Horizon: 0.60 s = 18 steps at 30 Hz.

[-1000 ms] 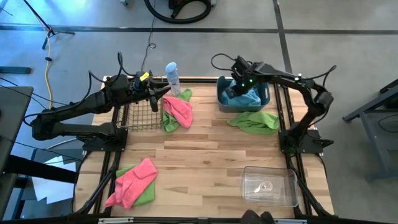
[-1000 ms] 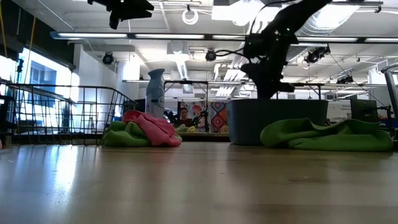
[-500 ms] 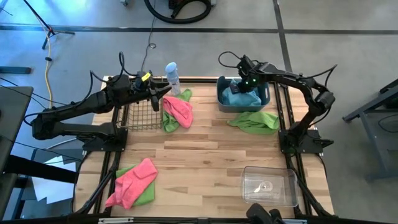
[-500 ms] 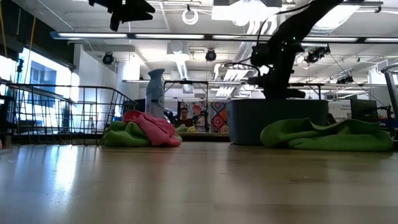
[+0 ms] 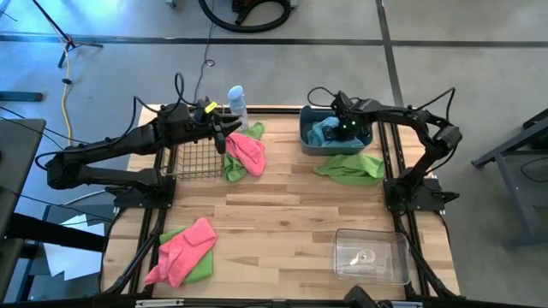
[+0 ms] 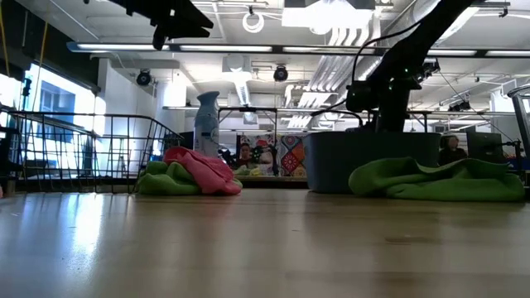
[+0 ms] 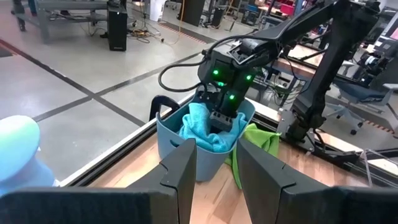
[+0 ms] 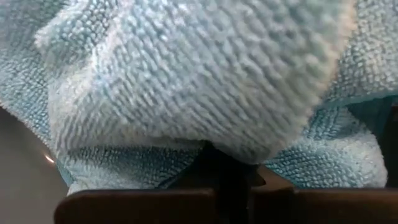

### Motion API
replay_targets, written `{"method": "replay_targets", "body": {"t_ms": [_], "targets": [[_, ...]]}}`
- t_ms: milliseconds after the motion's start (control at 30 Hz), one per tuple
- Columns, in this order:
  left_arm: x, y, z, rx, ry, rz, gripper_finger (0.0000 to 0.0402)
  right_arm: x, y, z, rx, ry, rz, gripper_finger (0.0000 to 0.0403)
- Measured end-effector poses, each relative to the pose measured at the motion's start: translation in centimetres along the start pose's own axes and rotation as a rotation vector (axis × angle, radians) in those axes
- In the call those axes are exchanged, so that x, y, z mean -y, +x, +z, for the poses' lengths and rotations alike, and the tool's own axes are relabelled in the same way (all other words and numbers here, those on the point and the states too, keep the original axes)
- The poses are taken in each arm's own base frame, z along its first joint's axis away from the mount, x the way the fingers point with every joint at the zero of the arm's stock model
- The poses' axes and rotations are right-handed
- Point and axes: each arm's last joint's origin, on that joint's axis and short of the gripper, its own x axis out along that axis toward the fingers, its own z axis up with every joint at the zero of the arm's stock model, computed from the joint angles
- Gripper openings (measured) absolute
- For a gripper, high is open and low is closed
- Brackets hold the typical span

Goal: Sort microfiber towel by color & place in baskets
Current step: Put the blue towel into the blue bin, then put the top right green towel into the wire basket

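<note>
High view: spray bottle [image 5: 236, 105] label too small to read.

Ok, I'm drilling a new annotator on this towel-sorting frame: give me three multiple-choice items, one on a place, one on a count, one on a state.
1. Where is the teal-blue towel?
A. in the clear box
B. in the grey-blue tub
C. on the bare table

2. How many pink towels show?
A. one
B. two
C. four

3. How does the clear box stand?
A. with no towel in it
B. stuffed with green towels
C. tipped on its side

Key:
1 B: the high view shows it inside the grey-blue tub, where the right gripper is shut on it.
2 B: one pink towel lies beside the wire basket, another at the near left corner.
3 A: from above it stands upright, with no towel inside.
</note>
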Motion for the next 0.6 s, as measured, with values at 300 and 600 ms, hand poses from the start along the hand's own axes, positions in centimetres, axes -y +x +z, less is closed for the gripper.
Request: {"method": "replay_targets", "body": {"t_ms": [300, 600], "targets": [[0.2, 0.0, 0.6, 0.054, -0.006, -0.034, 0.0104, -0.7, -1.2, 0.9, 0.035, -0.012, 0.021, 0.0000], [0.3, -0.1, 0.7, 0.065, -0.004, -0.051, 0.0104, -2.5, -7.6, 2.9, 0.180, -0.104, 0.084, 0.0000]]}}
